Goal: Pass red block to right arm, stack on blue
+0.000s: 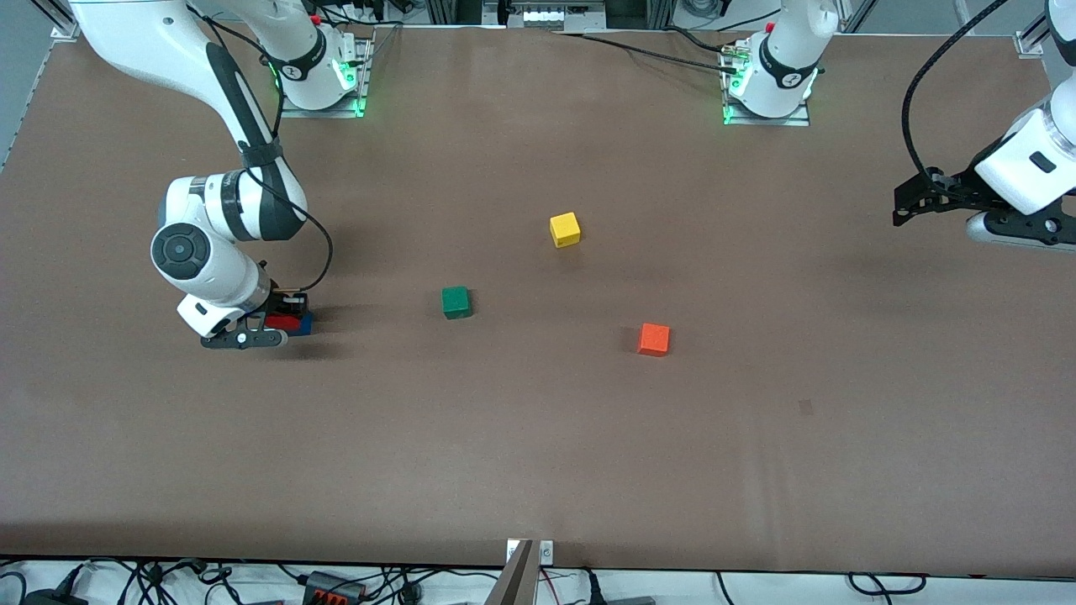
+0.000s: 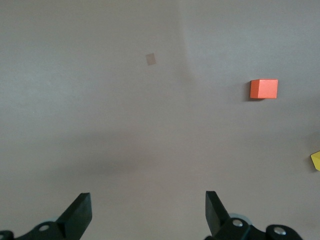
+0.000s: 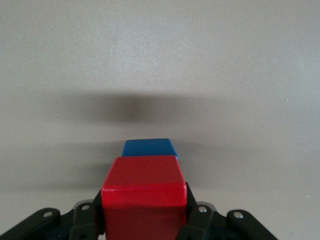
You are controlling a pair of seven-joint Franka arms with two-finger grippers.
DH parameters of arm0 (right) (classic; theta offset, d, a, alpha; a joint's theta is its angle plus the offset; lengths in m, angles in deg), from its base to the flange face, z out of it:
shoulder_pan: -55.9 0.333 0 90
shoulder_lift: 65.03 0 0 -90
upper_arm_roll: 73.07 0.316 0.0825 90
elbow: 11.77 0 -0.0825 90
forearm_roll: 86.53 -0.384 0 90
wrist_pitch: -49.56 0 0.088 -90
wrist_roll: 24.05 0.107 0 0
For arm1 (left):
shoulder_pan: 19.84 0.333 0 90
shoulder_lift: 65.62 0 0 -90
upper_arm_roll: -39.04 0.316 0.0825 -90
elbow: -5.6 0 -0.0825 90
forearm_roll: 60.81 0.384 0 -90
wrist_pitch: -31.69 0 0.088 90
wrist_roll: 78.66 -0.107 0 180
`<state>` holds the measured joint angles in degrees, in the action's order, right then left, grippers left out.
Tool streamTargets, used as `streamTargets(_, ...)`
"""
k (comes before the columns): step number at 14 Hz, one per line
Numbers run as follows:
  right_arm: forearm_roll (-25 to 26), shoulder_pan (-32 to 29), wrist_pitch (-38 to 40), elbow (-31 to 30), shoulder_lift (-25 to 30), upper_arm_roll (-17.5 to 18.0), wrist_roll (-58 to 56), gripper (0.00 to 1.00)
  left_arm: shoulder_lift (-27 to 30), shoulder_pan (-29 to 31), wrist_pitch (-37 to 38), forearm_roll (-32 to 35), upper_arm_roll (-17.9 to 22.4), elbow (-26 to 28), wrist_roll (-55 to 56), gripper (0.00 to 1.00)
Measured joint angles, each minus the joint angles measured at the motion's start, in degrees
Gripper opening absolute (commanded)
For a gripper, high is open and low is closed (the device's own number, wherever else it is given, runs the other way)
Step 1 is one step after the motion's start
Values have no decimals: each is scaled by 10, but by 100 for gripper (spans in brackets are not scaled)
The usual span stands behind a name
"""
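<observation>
My right gripper is low at the right arm's end of the table, shut on the red block. In the right wrist view the red block sits between the fingers, and the blue block peeks out from under its edge. In the front view the blue block shows just beside the red one. I cannot tell whether red rests on blue. My left gripper is open and empty, held up over the left arm's end of the table; it also shows in the left wrist view.
A green cube, a yellow cube and an orange cube lie spread over the middle of the brown table. The left wrist view shows the orange cube and a corner of the yellow one.
</observation>
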<state>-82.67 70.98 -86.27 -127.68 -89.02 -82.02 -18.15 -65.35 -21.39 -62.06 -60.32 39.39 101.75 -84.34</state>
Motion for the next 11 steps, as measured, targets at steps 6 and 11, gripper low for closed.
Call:
streamTargets(6, -1, 0, 9, 17, -3, 0, 0, 100, 0, 0, 8, 0, 0, -1, 0, 100)
streamTargets(11, -8, -1, 153, 94, 5, -1, 0, 100, 0, 1, 10, 0, 0, -1, 1, 100)
